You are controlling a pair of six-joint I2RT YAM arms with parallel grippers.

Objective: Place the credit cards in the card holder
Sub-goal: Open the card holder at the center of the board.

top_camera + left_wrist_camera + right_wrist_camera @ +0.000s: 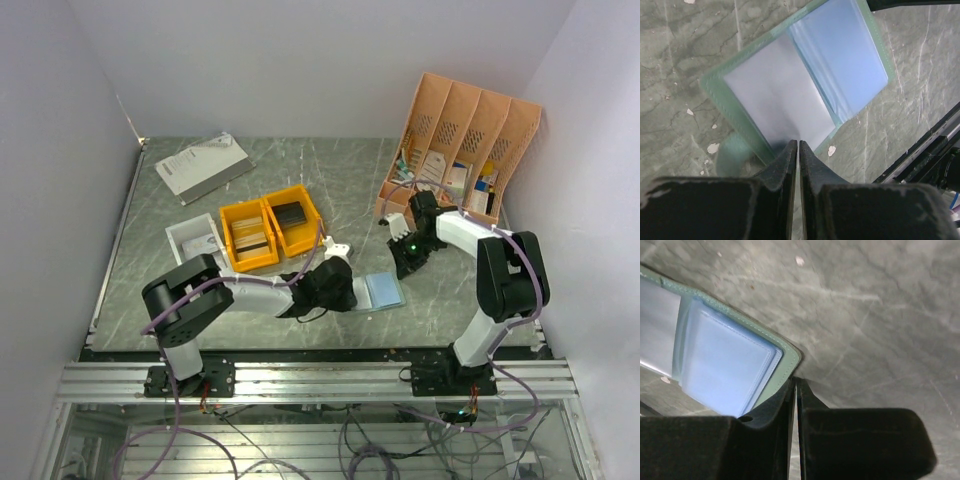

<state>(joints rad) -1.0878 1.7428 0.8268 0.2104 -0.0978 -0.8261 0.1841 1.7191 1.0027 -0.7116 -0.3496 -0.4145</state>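
The card holder [385, 291] lies open on the marbled table, its light blue inside facing up within a grey-green border. My left gripper [352, 290] is at the holder's left edge. In the left wrist view its jaws [798, 144] are shut on the near edge of the card holder [805, 85]. My right gripper [405, 268] is at the far right corner. Its jaws [795, 381] are shut, with the tips against the corner of the card holder [720, 365] and nothing seen between them. I cannot make out any credit cards.
A peach desk organiser [460, 140] with papers stands at the back right. Two yellow bins [270, 230] holding dark flat items sit left of centre, beside a white tray [192, 240]. A grey booklet [203, 165] lies at the back left. The table's front rail [320, 375] runs below the arms.
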